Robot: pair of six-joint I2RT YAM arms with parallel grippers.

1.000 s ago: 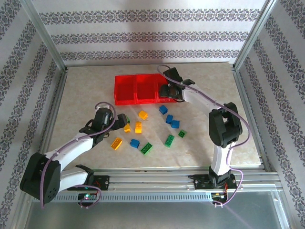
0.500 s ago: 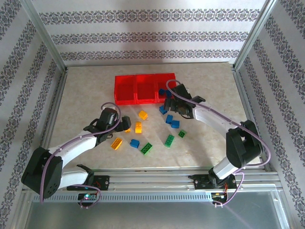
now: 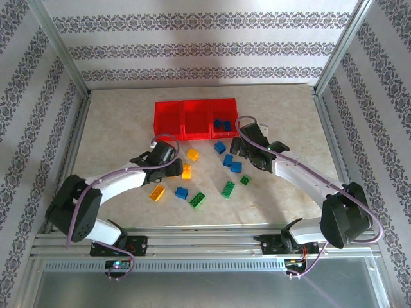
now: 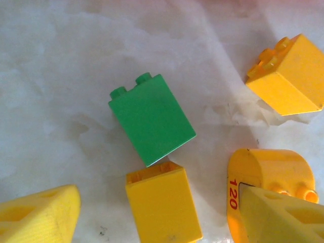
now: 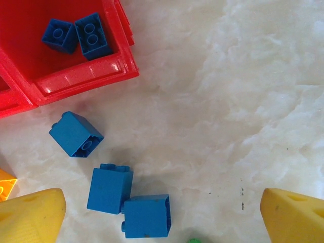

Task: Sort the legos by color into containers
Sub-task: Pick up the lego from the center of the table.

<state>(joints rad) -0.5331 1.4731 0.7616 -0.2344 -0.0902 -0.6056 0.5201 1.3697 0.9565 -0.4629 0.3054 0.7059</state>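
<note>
The red containers (image 3: 192,119) stand in a row at the back; the right bin (image 5: 86,71) holds two blue legos (image 5: 93,35). My left gripper (image 4: 162,217) hovers low, open, with a yellow lego (image 4: 163,205) lying between its fingers (image 4: 38,215), untouched. A green lego (image 4: 152,119) lies just beyond it. My right gripper (image 5: 162,223) is open and holds nothing, in front of the right bin. Three blue legos (image 5: 110,188) lie toward its left finger. From above, the left gripper (image 3: 173,168) and right gripper (image 3: 239,149) flank the scattered legos.
More loose legos lie mid-table: yellow ones (image 3: 192,154) (image 3: 157,193), a blue one (image 3: 182,192), green ones (image 3: 198,199) (image 3: 228,188) (image 3: 246,180). A rounded yellow piece marked 120 (image 4: 268,182) sits by my left gripper's right finger. Metal frame posts border the table.
My right gripper left the right bin, opened, and moved toward the blue legos. My left gripper moved right over the yellow lego, its jaws narrowing a little.
</note>
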